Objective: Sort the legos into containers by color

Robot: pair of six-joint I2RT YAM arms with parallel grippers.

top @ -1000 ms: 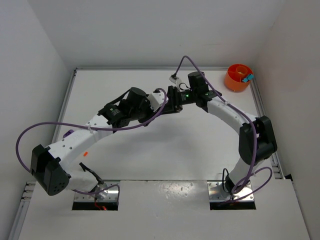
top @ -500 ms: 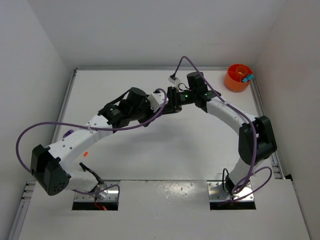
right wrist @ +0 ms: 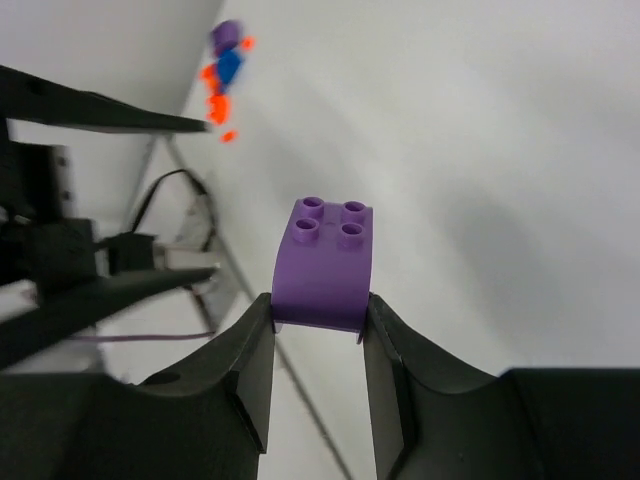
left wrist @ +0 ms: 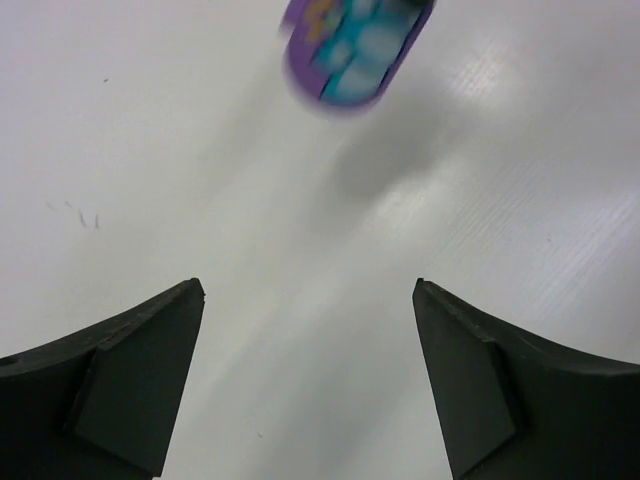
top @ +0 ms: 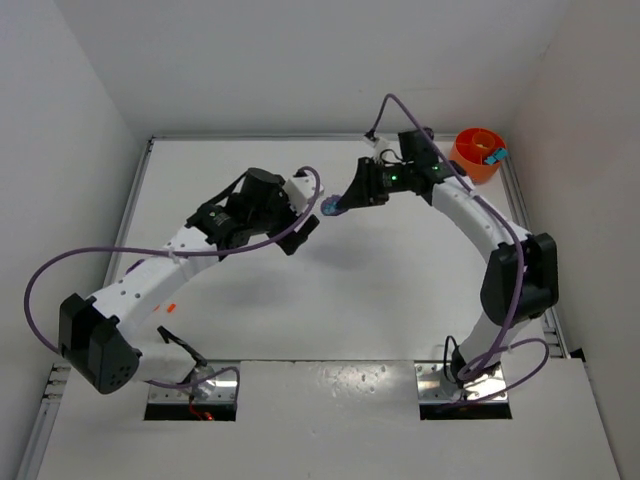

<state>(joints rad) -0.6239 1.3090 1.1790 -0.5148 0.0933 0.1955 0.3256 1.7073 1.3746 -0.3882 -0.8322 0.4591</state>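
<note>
My right gripper (right wrist: 318, 308) is shut on a purple lego (right wrist: 325, 265), studs facing away; in the top view that gripper (top: 347, 203) holds the purple lego (top: 334, 207) above the table's middle back. My left gripper (left wrist: 308, 290) is open with nothing between its fingers; in the top view it (top: 307, 222) is just left of the brick. The same brick shows blurred, purple with a cyan-looking underside (left wrist: 355, 50), beyond the left fingertips. An orange container (top: 477, 155) stands at the back right with a cyan lego (top: 495, 157) on its rim.
A purple lego (top: 135, 267) and an orange lego (top: 171, 307) lie beside the left arm near the left wall. In the right wrist view a far cluster of purple, blue and orange legos (right wrist: 222, 75) shows. Purple cables loop over both arms.
The left gripper has opened, letting go of the purple lego. The right arm has moved toward the back of the table and slightly to the right with the brick in its fingers.
</note>
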